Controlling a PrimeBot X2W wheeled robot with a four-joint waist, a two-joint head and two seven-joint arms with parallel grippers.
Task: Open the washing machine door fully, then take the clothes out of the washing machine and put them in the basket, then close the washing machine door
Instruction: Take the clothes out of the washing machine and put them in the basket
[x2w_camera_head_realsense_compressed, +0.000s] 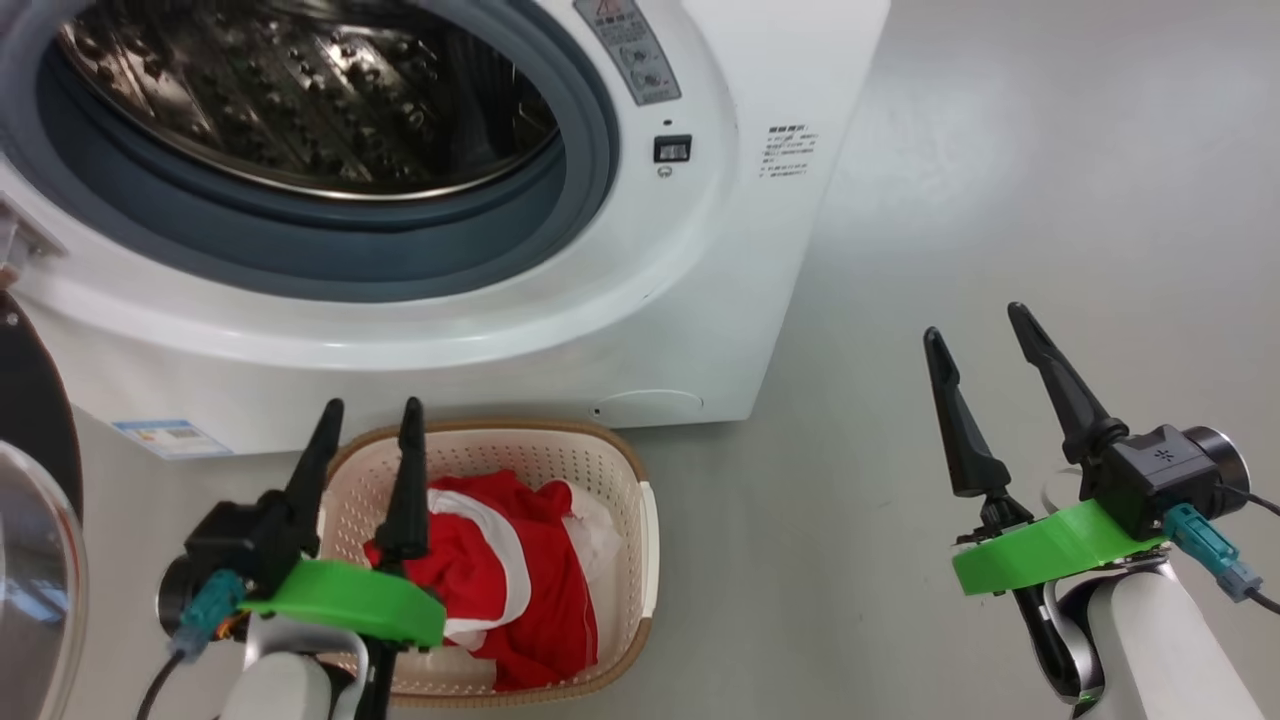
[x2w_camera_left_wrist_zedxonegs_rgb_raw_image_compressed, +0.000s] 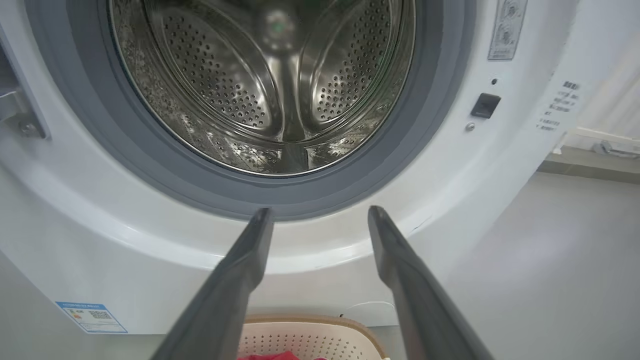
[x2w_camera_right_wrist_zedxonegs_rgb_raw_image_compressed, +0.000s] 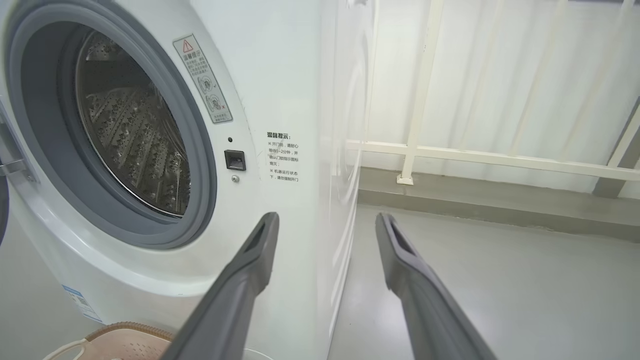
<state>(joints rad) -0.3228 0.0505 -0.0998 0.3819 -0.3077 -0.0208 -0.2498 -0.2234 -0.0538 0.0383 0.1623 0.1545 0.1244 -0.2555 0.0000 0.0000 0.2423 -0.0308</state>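
The washing machine (x2w_camera_head_realsense_compressed: 650, 300) stands at the top left, its steel drum (x2w_camera_left_wrist_zedxonegs_rgb_raw_image_compressed: 270, 85) showing no fabric. The washing machine door (x2w_camera_head_realsense_compressed: 35, 420) hangs swung out at the far left edge, black rim and glass bowl partly cut off. Below the machine sits the basket (x2w_camera_head_realsense_compressed: 620, 445) with the red and white clothes (x2w_camera_head_realsense_compressed: 510, 580) piled inside. My left gripper (x2w_camera_head_realsense_compressed: 372, 410) hovers open over the basket's left part, fingers pointing at the machine front (x2w_camera_left_wrist_zedxonegs_rgb_raw_image_compressed: 321, 212), nothing between them. My right gripper (x2w_camera_head_realsense_compressed: 975, 325) is open over bare floor, right of the machine's corner (x2w_camera_right_wrist_zedxonegs_rgb_raw_image_compressed: 326, 217).
Grey floor (x2w_camera_head_realsense_compressed: 1000, 200) stretches to the right of the machine. A white railing (x2w_camera_right_wrist_zedxonegs_rgb_raw_image_compressed: 475, 157) and a pale curtain stand behind it. The door latch slot (x2w_camera_head_realsense_compressed: 672, 148) sits right of the opening. A blue label (x2w_camera_head_realsense_compressed: 170, 437) marks the machine's lower left.
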